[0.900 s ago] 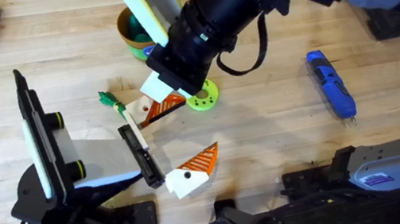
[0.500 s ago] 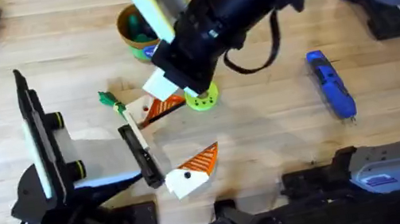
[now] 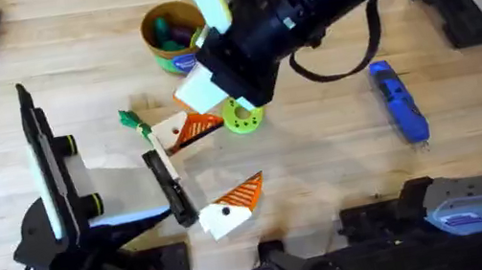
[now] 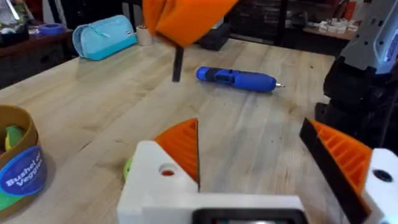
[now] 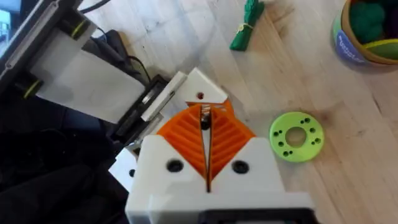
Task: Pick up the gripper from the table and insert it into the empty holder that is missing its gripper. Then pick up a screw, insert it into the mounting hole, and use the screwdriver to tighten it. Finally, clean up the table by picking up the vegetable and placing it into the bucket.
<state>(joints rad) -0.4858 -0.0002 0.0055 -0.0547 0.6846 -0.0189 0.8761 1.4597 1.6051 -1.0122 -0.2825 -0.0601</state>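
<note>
The gripper (image 3: 184, 129) sits at the far end of the holder (image 3: 169, 183), cream base against the bar, seemingly placed so its hole meets the mount. The right gripper (image 5: 204, 121) hovers directly above that hole, jaws clenched; a thin dark sliver between the tips may be a screw, though I cannot tell. The left gripper (image 4: 252, 124) is itself the unit under repair, jaws spread wide. The vegetable (image 3: 131, 120) lies at ten o'clock, the bucket (image 3: 148, 35) at twelve, and the screwdriver (image 3: 399, 102) waits well off at three.
</note>
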